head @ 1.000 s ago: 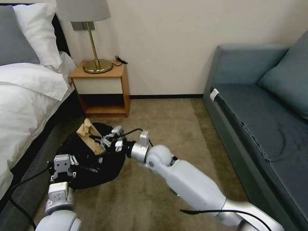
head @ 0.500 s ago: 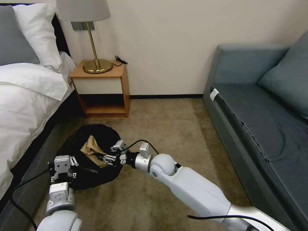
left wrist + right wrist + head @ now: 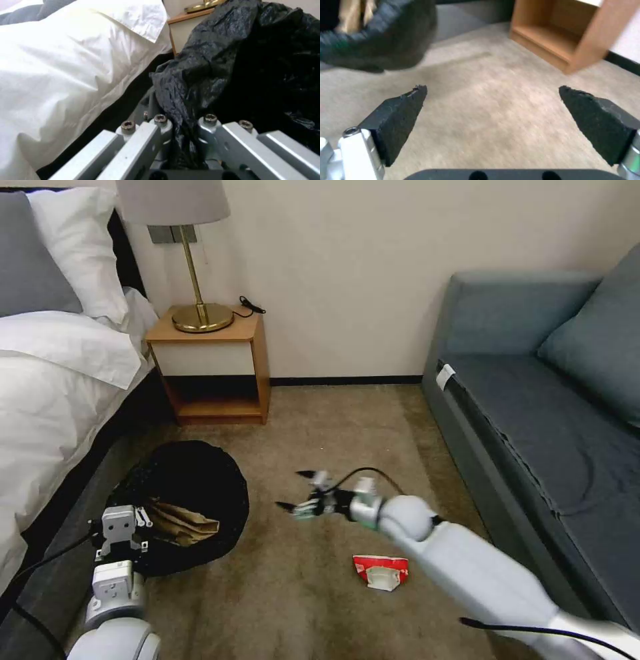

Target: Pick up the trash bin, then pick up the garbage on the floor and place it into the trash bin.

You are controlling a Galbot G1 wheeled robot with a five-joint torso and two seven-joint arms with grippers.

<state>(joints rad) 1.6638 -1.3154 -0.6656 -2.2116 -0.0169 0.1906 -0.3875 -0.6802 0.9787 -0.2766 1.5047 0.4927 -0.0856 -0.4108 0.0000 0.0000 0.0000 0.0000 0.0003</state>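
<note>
Left gripper [image 3: 181, 130] pinching trash bin [image 3: 193, 480] liner. Right gripper [image 3: 297, 493] fingers spread, empty; red-and-white wrapper [image 3: 380, 571] at its 5 o'clock: descend square, straddle edge.

A beige carpeted floor [image 3: 320, 593] carries everything here. The red-and-white wrapper [image 3: 380, 571] lies flat on it, out in the open between the bed and the sofa. The wooden nightstand [image 3: 212, 365] stands on the carpet against the wall, the grey sofa [image 3: 533, 433] along one side and the bed [image 3: 47, 400] along the other.
</note>
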